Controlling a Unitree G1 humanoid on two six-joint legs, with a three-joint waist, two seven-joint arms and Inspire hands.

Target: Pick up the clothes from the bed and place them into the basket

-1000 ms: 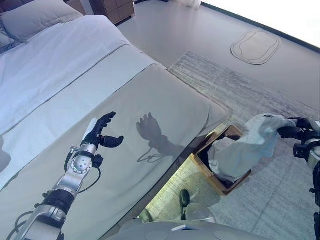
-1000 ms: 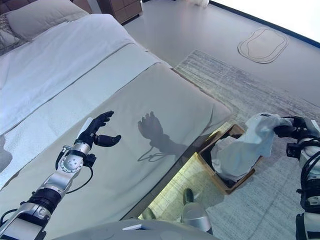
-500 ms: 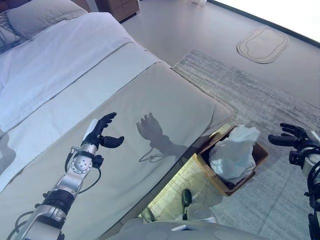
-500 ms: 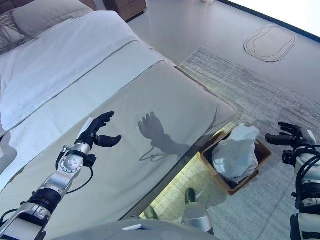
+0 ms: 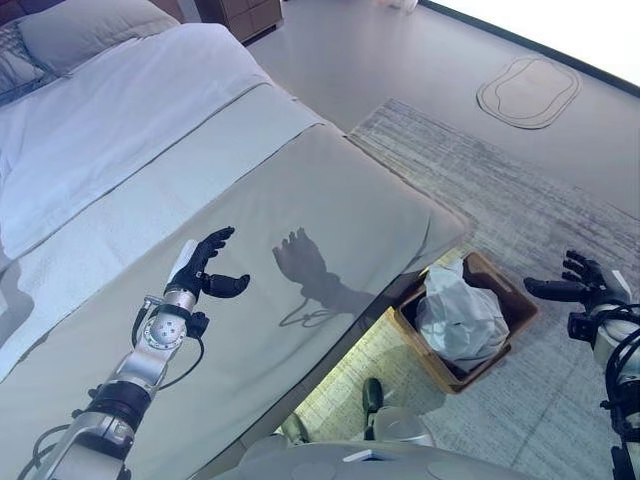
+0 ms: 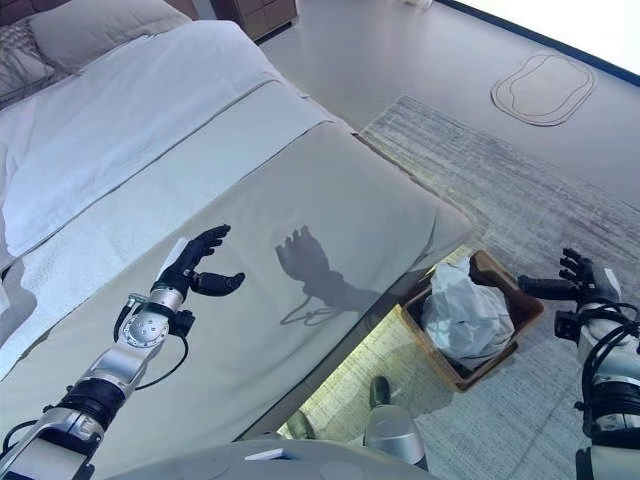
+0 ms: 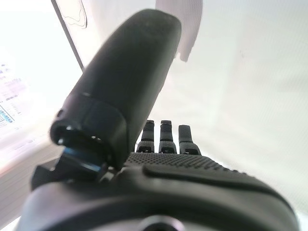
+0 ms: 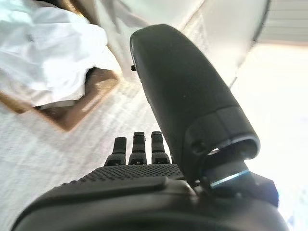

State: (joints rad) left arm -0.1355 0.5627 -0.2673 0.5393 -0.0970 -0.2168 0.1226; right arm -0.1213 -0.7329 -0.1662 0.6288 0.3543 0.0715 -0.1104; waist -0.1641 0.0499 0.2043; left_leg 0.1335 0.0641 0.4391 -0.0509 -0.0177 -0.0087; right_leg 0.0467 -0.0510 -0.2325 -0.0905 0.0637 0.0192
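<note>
A heap of white clothes (image 5: 462, 314) lies inside the brown basket (image 5: 512, 298) on the rug beside the bed's foot. My right hand (image 5: 575, 291) hovers just right of the basket, open and empty, fingers spread toward it. In the right wrist view the white clothes (image 8: 43, 53) and the basket's rim (image 8: 77, 113) show past the straight fingers (image 8: 137, 147). Over the grey bed cover (image 5: 330, 200) my left hand (image 5: 200, 265) hangs open and holds nothing. No clothes show on the bed.
The bed has a white sheet (image 5: 110, 130) and pillows (image 5: 80, 25) at its far end. A grey patterned rug (image 5: 500, 190) lies under the basket. A small oval mat (image 5: 528, 92) sits on the floor farther off. A wooden dresser (image 5: 245, 12) stands at the back.
My right hand has let go of the white clothes, which dropped and settled into the basket. The hand then opened and sank to the basket's right. The left hand stayed put.
</note>
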